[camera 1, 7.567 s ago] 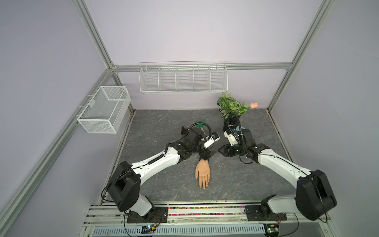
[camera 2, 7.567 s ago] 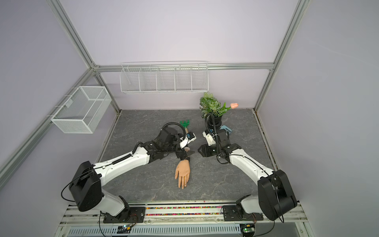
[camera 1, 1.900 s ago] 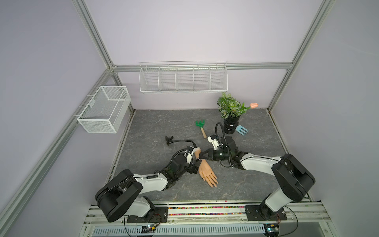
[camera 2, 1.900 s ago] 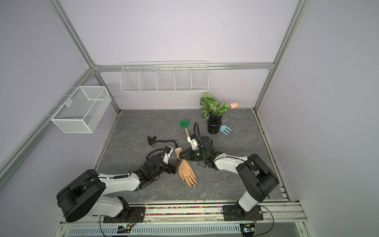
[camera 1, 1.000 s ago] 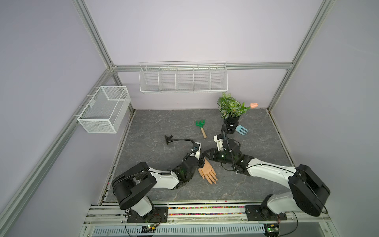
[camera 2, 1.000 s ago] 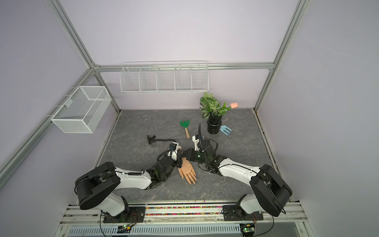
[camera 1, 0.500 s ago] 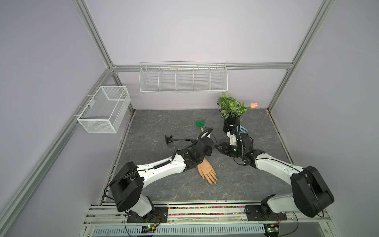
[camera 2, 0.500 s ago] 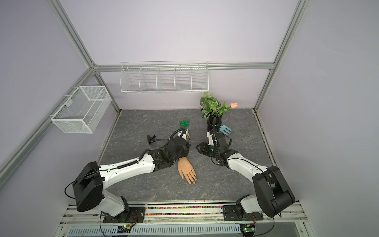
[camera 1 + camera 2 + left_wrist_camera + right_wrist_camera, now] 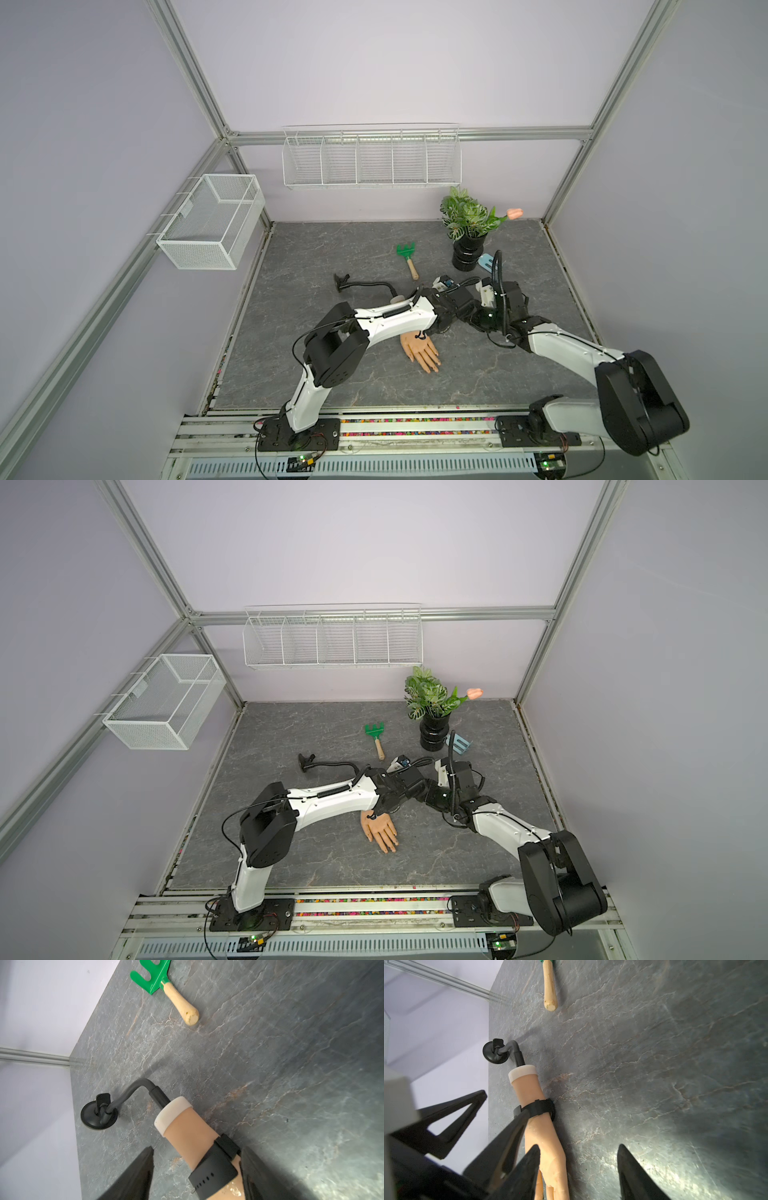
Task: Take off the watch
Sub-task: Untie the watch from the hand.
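Left wrist view: the small all-black wristwatch (image 9: 216,1167) is found strapped around the flesh-toned plastic mannequin wrist (image 9: 187,1132), flanked by the parted, empty left gripper (image 9: 197,1148); the right gripper (image 9: 579,1145) is likewise parted and empty, so removal is judged not yet done.

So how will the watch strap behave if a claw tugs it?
Probably floppy: the watch strap curves snugly round the mannequin wrist. Likely light, being thin. The wrist may shift too, since its gooseneck stem looks bendable.
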Controlling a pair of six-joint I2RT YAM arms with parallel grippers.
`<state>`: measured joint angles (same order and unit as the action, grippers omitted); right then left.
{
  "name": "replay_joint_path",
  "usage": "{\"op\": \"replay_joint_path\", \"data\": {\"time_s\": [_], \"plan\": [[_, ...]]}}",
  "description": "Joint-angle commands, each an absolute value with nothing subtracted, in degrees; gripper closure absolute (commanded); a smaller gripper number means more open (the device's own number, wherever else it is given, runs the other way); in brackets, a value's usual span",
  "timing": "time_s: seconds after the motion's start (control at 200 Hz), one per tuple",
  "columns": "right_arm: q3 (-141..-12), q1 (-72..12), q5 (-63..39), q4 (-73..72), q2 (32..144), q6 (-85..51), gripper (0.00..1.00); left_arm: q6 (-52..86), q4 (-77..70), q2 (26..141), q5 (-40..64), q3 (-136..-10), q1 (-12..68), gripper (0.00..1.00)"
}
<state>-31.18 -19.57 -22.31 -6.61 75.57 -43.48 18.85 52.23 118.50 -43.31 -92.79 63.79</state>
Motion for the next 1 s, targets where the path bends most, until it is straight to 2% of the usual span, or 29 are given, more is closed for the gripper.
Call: {"op": "replay_joint_path", "data": {"time_s": [0.0,0.095,0.225,0.37,0.505,0.63,0.735,0.86,0.995], "plan": [[-30.41,-19.21,-23.2,-5.98,73.93,-42.46,0.39,22.24,57.03,121.2,-50.53,-96.08,64.22,0.31],[-30.41,-19.19,-23.02,-5.62,73.48,-41.96,0.38,21.89,56.16,122.91,-51.41,-96.28,64.39,0.31],[-30.41,-19.23,-23.11,-5.71,73.26,-41.99,0.38,23.31,55.32,123.74,-53.44,-95.16,64.41,0.41],[-30.34,-19.21,-22.96,-5.71,73.01,-42.03,0.37,24.1,55.1,123.73,-52.44,-94.15,64.38,0.48],[-30.41,-19.17,-22.38,-5.71,72.47,-41.12,0.37,26.01,54.02,122.23,-50.75,-92.2,64.75,0.69],[-30.68,-19.38,-21.84,-6.65,71.16,-37.52,0.36,28.65,52.29,119.54,-49.24,-89.13,64.85,1.0],[-30.09,-20.99,-20.88,-11.77,69.4,-30.74,0.36,31.55,50.62,115.67,-49.95,-85.57,64.79,1.0],[-29.52,-27.49,-16.98,-19.15,68.75,-15.57,0.35,32.09,42.65,106.92,-49.08,-77.0,64.85,1.0],[-26.02,-32.17,-17.87,-34.81,73.2,-1.98,0.33,30.17,31.05,96.93,-45.29,-66.54,64.6,1.0]]}}
